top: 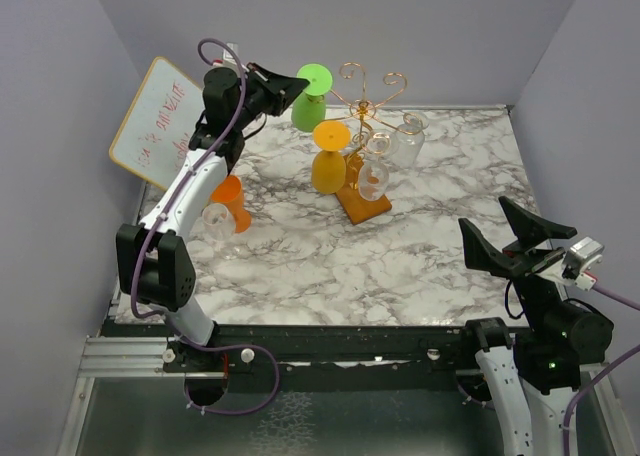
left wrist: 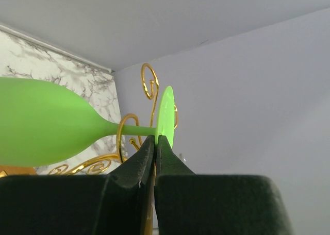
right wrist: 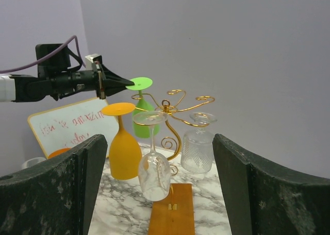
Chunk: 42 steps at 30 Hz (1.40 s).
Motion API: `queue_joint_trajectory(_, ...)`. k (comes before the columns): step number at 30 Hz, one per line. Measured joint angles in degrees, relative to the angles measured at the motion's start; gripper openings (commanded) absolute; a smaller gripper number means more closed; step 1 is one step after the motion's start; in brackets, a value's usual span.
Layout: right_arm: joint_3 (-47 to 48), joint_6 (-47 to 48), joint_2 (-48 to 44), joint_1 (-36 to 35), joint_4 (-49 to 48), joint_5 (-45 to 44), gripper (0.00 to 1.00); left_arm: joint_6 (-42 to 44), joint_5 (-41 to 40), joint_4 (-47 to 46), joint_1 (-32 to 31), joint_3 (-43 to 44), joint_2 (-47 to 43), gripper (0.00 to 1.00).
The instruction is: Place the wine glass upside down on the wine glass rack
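The green wine glass point(top: 309, 110) hangs upside down at the back left of the wine glass rack point(top: 366, 103), a gold wire stand on an orange-brown wooden base point(top: 363, 205). My left gripper point(top: 298, 82) is shut on the rim of its flat foot point(left wrist: 166, 115). In the right wrist view the foot point(right wrist: 139, 83) sits just above a curled arm, with the stem beside the wire; I cannot tell if it rests there. My right gripper point(top: 515, 238) hovers open and holds nothing at the near right.
A yellow glass point(top: 328, 163), a clear wine glass point(top: 373, 179) and a patterned clear glass point(top: 408, 142) hang inverted on the rack. An orange glass point(top: 233, 200) and a clear glass point(top: 217, 219) stand under the left arm. A white board point(top: 152, 123) leans at the back left.
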<state>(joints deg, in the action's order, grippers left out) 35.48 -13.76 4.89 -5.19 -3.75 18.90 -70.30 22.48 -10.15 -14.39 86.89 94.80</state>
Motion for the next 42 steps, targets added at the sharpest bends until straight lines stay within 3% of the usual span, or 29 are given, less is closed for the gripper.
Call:
queue_joint_trajectory(12,0.0,-0.9,0.0,0.0,-0.1,0.1,0.88,0.3,0.0,0.3,0.8,-6.6,-4.0,0.0)
queue_joint_trajectory(22,0.0,-1.5,0.0,0.0,0.0,0.0,0.87,3.7,1.3,4.8,1.7,-6.6,-5.7,0.14)
queue_joint_trajectory(27,0.0,-1.5,0.0,0.0,0.1,0.0,0.87,4.4,2.8,5.9,2.1,-6.6,-5.7,0.3)
queue_joint_trajectory(34,0.0,-1.5,0.0,0.0,1.0,-0.3,0.87,7.6,3.3,9.0,2.0,-6.8,-6.6,0.67)
queue_joint_trajectory(39,0.0,-2.7,0.5,0.0,3.7,-1.3,0.89,13.6,-0.9,17.3,2.0,-9.2,-13.0,0.87)
queue_joint_trajectory(42,0.0,-3.9,2.3,0.0,5.7,-1.7,0.9,18.6,-5.5,23.3,2.0,-11.5,-18.6,0.92)
